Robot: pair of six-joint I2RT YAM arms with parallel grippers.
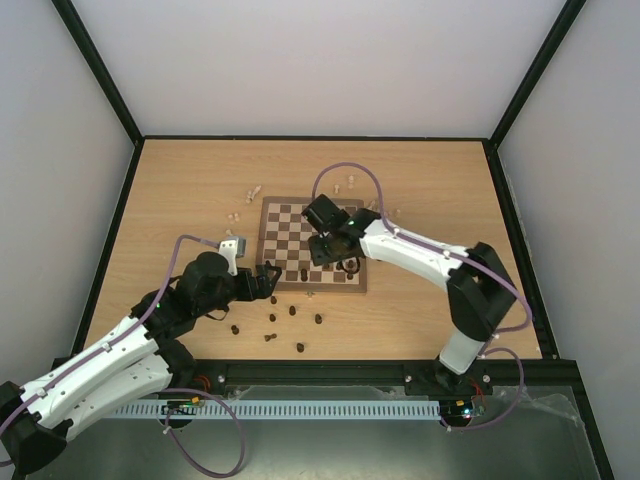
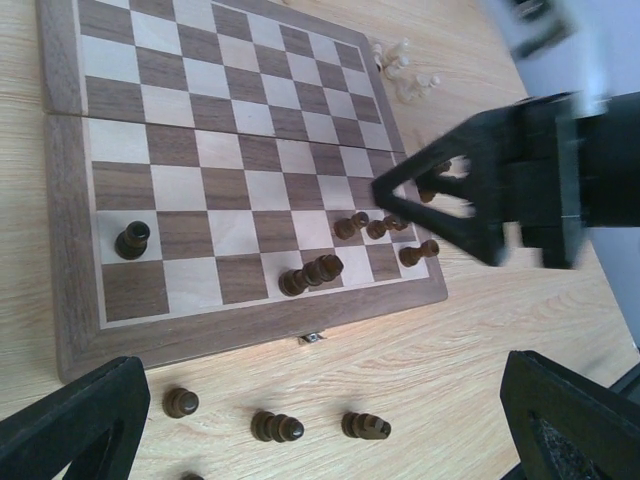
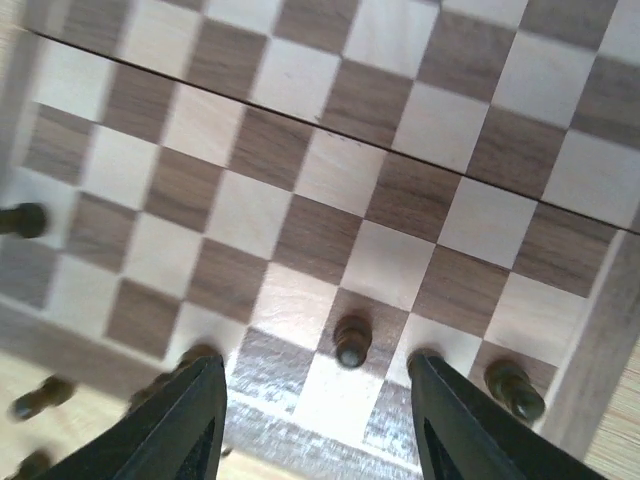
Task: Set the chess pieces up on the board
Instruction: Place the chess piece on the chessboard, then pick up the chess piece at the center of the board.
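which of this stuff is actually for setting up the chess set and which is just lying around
For the job:
- board
- dark pieces on the board
- dark pieces on the table, in front of the board
- pale pieces on the table past the board's far side

Just lying about:
- purple cables
- white slotted strip along the near edge

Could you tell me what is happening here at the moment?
Two robot arms are setting up chess pieces. The right fingers stand open either side of a dark piece upright on the board by its near edge. The left fingers hover open above loose dark pieces lying on the table.
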